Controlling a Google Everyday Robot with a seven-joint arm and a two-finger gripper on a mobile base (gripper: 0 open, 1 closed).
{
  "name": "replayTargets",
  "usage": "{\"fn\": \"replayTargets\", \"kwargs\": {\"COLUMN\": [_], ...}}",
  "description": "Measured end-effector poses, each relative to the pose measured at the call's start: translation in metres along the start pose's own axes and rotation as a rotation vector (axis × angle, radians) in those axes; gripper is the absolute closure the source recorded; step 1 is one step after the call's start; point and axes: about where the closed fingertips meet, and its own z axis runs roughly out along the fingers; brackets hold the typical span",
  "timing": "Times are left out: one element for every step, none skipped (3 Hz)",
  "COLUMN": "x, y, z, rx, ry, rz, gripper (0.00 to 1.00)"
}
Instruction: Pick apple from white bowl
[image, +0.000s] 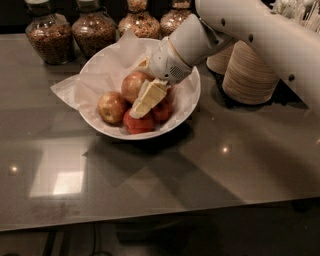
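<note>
The white bowl (192, 98), lined with crinkled white paper, stands at the table's middle back. In it lies the large pale yellow-orange apple (130, 85) with a red blush, at the upper middle. A smaller yellowish-red apple (112, 106) lies to its left, and two deep-red apples (138, 124) lie in front. My gripper (142, 106) reaches down into the bowl from the upper right. It lies against the large apple's right side and over the red apples, hiding part of them.
Several glass jars (48, 38) of grains line the back edge. Stacks of tan-sided paper bowls (250, 75) stand right of the white bowl, under my arm (260, 35). The glossy grey table (150, 190) stretches toward the front edge.
</note>
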Motion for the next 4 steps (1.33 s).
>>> {"fn": "replayTargets", "kwargs": {"x": [0.0000, 0.0000, 0.0000, -0.0026], "y": [0.0000, 0.0000, 0.0000, -0.0004], "z": [0.0000, 0.0001, 0.0001, -0.0025], "rx": [0.000, 0.000, 0.000, 0.000], "ry": [0.000, 0.000, 0.000, 0.000], "rz": [0.000, 0.000, 0.000, 0.000], "gripper": [0.74, 0.97, 1.00, 1.00]}}
